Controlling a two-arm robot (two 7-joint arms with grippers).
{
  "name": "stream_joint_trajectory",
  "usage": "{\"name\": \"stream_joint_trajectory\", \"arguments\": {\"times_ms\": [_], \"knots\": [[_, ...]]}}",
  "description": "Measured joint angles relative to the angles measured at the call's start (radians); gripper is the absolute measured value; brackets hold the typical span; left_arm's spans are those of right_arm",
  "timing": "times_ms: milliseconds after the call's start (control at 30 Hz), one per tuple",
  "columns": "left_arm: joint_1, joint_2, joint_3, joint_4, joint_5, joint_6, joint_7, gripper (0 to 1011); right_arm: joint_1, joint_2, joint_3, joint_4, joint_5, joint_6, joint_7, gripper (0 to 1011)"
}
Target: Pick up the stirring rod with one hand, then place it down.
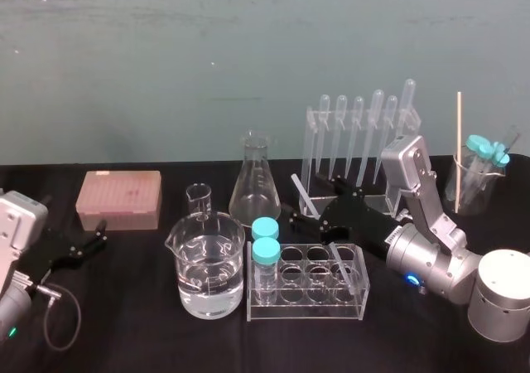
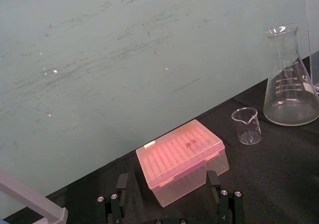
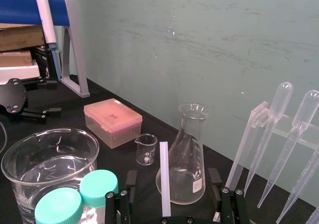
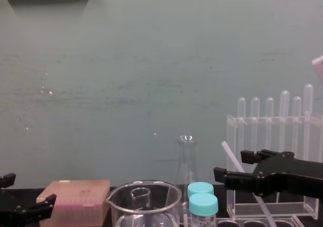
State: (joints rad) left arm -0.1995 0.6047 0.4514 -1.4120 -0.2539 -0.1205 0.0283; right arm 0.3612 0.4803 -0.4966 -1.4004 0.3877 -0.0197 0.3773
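The stirring rod is a thin whitish stick leaning up and to the left out of the clear tube rack. My right gripper straddles the rod's upper part. In the right wrist view the stirring rod stands midway in the right gripper, with a clear gap to each finger, so the gripper is open. The chest view shows the stirring rod slanting between the black jaws of the right gripper. My left gripper rests open at the table's left, facing the pink box.
A large beaker of water stands left of the tube rack, which holds two teal-capped tubes. Behind are a conical flask, a small beaker and a pipette rack. A beaker with capped tubes and a wooden stick is far right.
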Motion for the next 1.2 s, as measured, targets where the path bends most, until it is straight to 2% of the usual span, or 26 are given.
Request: {"name": "stream_joint_trajectory", "arguments": {"times_ms": [133,233,267,400,467,600,900,1167,1200], "knots": [[0.0,0.0,0.0,0.0,0.0,0.0,0.0,1000,0.0,0.0,0.0,0.0,0.0,-0.001,0.0,817],[0.0,0.0,0.0,0.0,0.0,0.0,0.0,1000,0.001,0.001,-0.001,0.0,0.0,-0.001,0.001,691],[0.0,0.0,0.0,0.0,0.0,0.0,0.0,1000,0.001,0.001,-0.001,-0.001,0.0,-0.001,0.001,691],[0.0,0.0,0.0,0.0,0.0,0.0,0.0,1000,0.001,0.001,-0.001,-0.001,0.0,-0.001,0.001,537],[0.0,0.0,0.0,0.0,0.0,0.0,0.0,1000,0.001,0.001,-0.001,-0.001,0.0,-0.001,0.002,508],[0.0,0.0,0.0,0.0,0.0,0.0,0.0,1000,0.001,0.001,-0.001,-0.001,0.0,-0.002,0.002,343],[0.0,0.0,0.0,0.0,0.0,0.0,0.0,1000,0.001,0.001,-0.002,-0.001,0.0,-0.002,0.003,81],[0.0,0.0,0.0,0.0,0.0,0.0,0.0,1000,0.001,0.001,-0.001,-0.001,0.0,-0.003,0.003,70],[0.0,0.0,0.0,0.0,0.0,0.0,0.0,1000,-0.005,-0.001,0.01,-0.002,0.003,-0.017,0.006,70]]}}
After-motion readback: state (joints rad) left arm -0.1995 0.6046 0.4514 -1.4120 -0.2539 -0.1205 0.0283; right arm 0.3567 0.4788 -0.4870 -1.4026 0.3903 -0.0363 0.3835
